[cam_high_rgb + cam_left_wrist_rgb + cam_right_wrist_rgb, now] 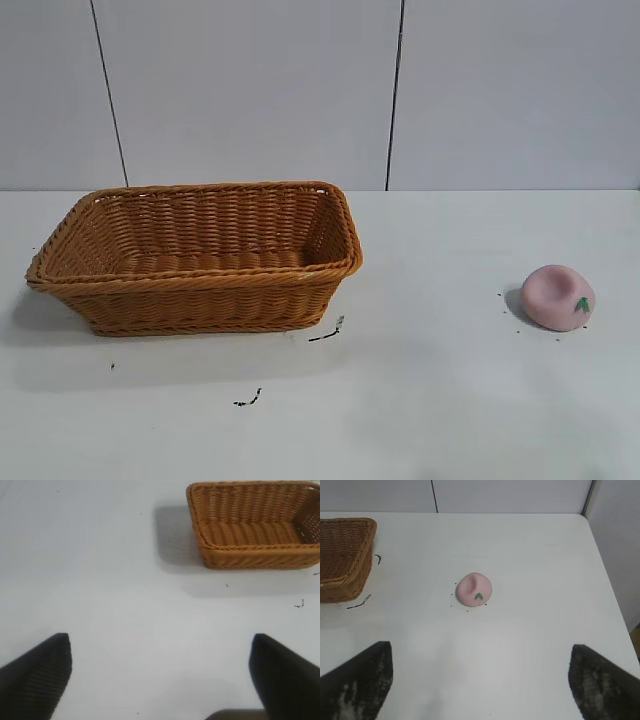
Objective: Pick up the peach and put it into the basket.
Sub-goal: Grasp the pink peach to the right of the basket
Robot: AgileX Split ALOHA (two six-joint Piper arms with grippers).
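Observation:
The pale pink peach (pixel 558 297) with a small green leaf mark lies on the white table at the right. It also shows in the right wrist view (pixel 474 589), ahead of my right gripper (pixel 480 655), which is open, empty and well short of it. The orange-brown wicker basket (pixel 200 285) stands at the left of the table and holds nothing visible. My left gripper (pixel 160 645) is open and empty over bare table, with the basket (pixel 260 555) farther off. Neither arm shows in the exterior view.
Small dark scribble marks (pixel 326 334) lie on the table in front of the basket. A grey panelled wall (pixel 400 90) runs behind the table. The table's edge (pixel 607 575) shows in the right wrist view beyond the peach.

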